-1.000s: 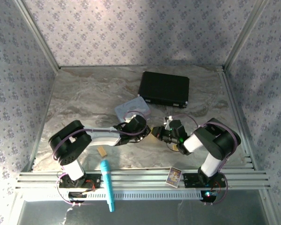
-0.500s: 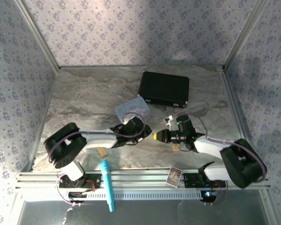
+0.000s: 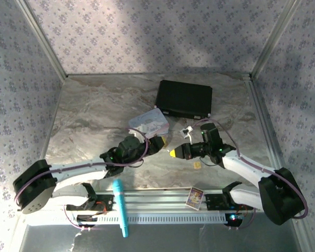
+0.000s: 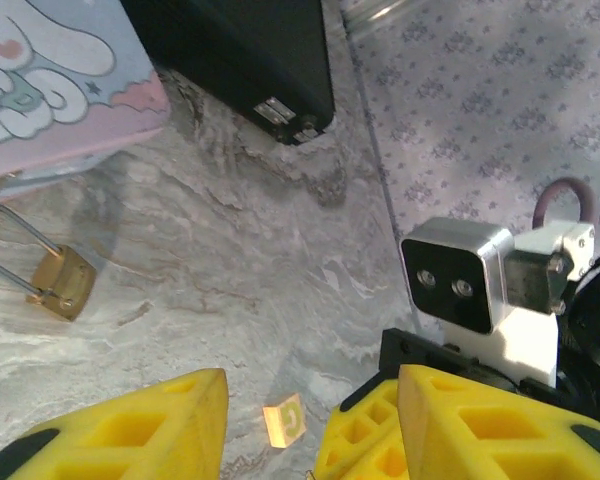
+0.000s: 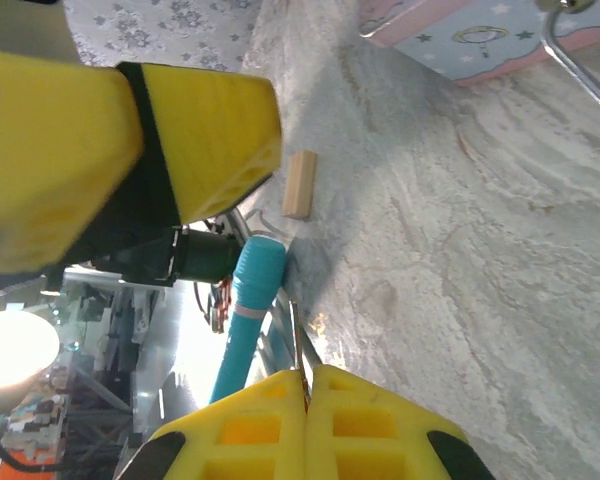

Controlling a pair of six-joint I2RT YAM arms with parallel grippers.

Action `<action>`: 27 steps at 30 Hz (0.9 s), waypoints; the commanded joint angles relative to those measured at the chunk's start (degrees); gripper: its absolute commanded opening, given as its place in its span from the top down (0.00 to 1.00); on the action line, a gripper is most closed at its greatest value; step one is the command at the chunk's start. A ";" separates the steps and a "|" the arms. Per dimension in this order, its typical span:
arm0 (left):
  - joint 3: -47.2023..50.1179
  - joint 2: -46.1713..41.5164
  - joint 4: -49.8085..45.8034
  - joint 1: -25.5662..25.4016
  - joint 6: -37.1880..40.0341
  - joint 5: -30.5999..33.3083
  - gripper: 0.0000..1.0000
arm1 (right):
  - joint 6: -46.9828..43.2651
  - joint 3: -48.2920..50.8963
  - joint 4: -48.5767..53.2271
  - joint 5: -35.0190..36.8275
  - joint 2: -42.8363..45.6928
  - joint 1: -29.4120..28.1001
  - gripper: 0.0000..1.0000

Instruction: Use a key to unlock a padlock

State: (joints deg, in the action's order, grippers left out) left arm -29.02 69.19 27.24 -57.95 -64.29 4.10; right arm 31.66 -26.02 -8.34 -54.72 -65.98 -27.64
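The padlock (image 4: 62,283), a small brass body with a thin silver shackle (image 4: 10,250), hangs from the latch of the pastel tin (image 4: 50,80), clear of both grippers. My left gripper (image 4: 312,385) hovers over the table to its right, open, with nothing between its yellow fingers (image 4: 130,430). My right gripper (image 5: 308,372) is shut on the key (image 5: 297,335), a thin metal sliver poking out from between its pads. In the top view the right gripper (image 3: 172,153) points left at the left gripper (image 3: 160,143), their tips nearly touching.
A black case (image 3: 184,98) lies behind the tin (image 3: 148,122). A small wooden block (image 4: 284,420) sits under the grippers. A tan block (image 5: 300,183), a teal microphone (image 3: 120,207) and a small card (image 3: 195,197) are near the front rail.
The left gripper has opened and the padlock hangs from the tin's latch. Both arms have raised their grippers, their elbows swung outward. The right gripper stays shut.
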 commanded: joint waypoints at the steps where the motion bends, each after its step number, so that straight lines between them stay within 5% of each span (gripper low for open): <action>1: 1.29 1.40 8.22 -1.05 2.62 -3.26 0.53 | 1.78 -2.68 -2.06 -2.41 0.41 -1.68 1.00; 12: 2.38 3.20 13.38 -3.11 1.23 -5.44 0.78 | 6.60 -2.49 -8.90 0.10 -0.73 -3.72 1.00; 18: 3.00 4.25 14.68 -4.25 -1.02 -4.70 0.84 | 10.26 -2.02 -14.27 1.49 -1.69 -3.67 1.00; 22: 3.43 3.47 14.60 -4.71 -1.84 -3.05 1.00 | 11.43 -1.69 -14.82 3.38 -1.94 -3.58 1.00; 23: 3.63 2.96 14.13 -4.80 -2.05 -2.45 1.00 | 12.07 -1.62 -15.10 4.29 -2.04 -3.59 0.82; 25: 3.79 1.68 12.70 -4.72 -2.40 -0.62 1.00 | 13.71 -1.44 -14.98 6.79 -1.69 -3.40 0.30; 27: 3.88 -0.16 10.64 -4.28 -2.84 2.37 1.00 | 15.55 -1.58 -10.79 13.44 -0.14 -2.11 0.02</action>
State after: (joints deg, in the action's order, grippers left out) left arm -25.93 71.40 40.07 -61.19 -66.52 5.28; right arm 43.44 -26.96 -18.59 -50.76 -67.61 -30.85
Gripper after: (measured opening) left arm 0.060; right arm 0.569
